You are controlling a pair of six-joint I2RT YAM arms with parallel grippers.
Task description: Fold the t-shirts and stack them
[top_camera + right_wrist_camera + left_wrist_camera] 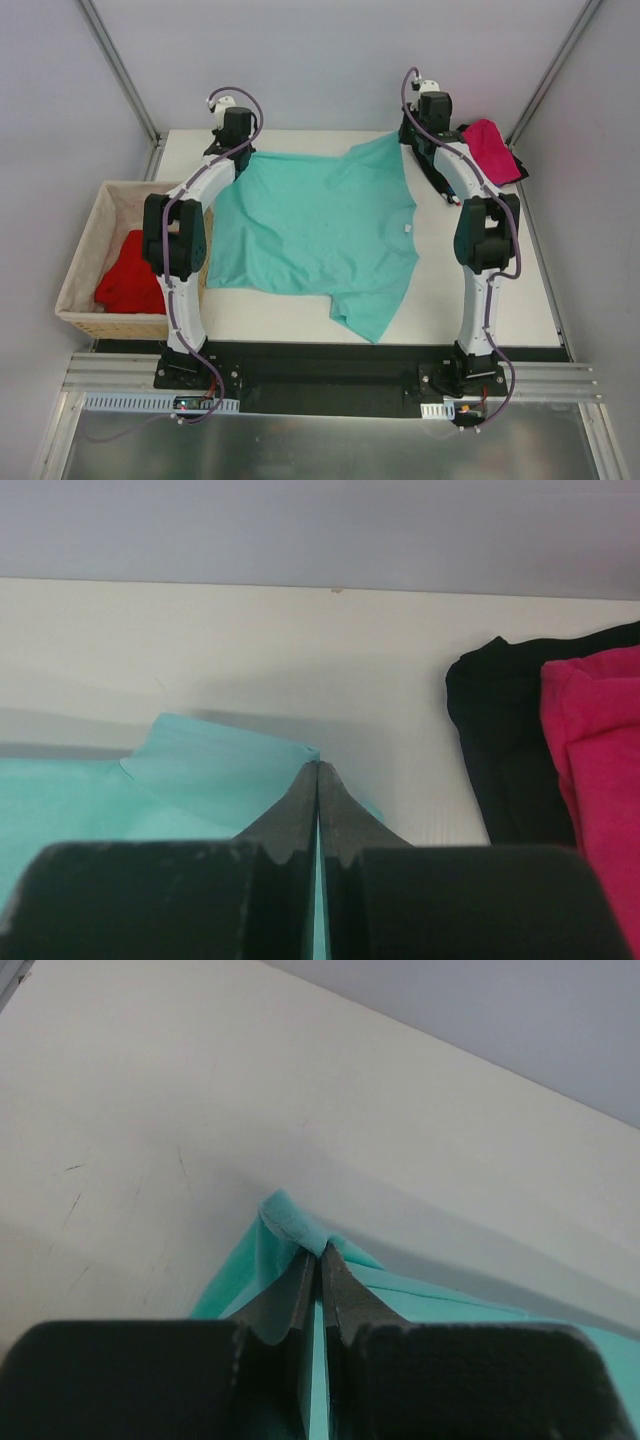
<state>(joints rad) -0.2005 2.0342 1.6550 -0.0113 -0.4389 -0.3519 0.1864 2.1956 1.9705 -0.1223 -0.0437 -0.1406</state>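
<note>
While L+R jaws pinch 1 teal tee (310, 225): 1 pink tee (495, 148), 1 black tee (500, 740), 1 red tee (128, 275).

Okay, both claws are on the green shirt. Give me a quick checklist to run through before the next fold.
1. Left claw shut on a far corner of the teal shirt: ok.
2. Right claw shut on the other far corner: ok.
3. Teal shirt spread on the table, not bunched: ok.
4. Pink shirt on black shirt, apart from the teal one: ok.
5. Red shirt inside the basket: ok.
6. Cloth layers in each pinch: cannot tell.
</note>
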